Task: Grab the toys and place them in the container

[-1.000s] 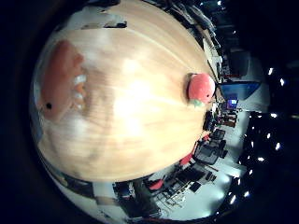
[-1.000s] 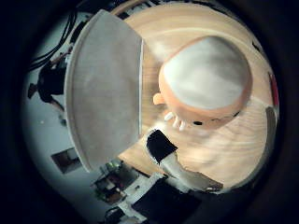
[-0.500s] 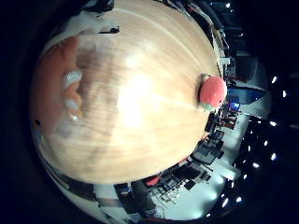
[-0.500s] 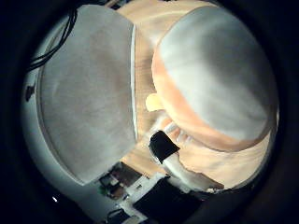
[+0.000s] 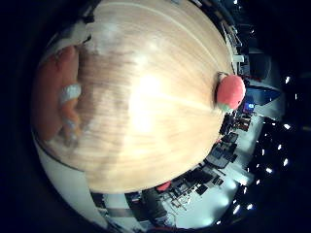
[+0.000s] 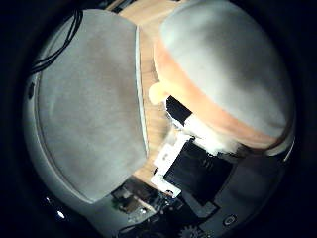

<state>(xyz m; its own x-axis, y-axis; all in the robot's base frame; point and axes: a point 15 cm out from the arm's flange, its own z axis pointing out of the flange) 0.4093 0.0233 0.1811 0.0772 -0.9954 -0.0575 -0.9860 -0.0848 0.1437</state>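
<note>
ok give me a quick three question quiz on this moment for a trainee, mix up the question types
1. True or false: the red toy lies on the wooden table.
2. Which thing fills most of the thumb side palm view, so sits closest to the palm? A) the orange and white plush toy B) the red toy C) a metal bowl
3. Fill in: beside the plush toy, at the table's edge, sits a grey ____.

Key: 1 true; 2 A; 3 container. The hand shows only as black and white parts beside the plush toy; whether it grips cannot be told.
</note>
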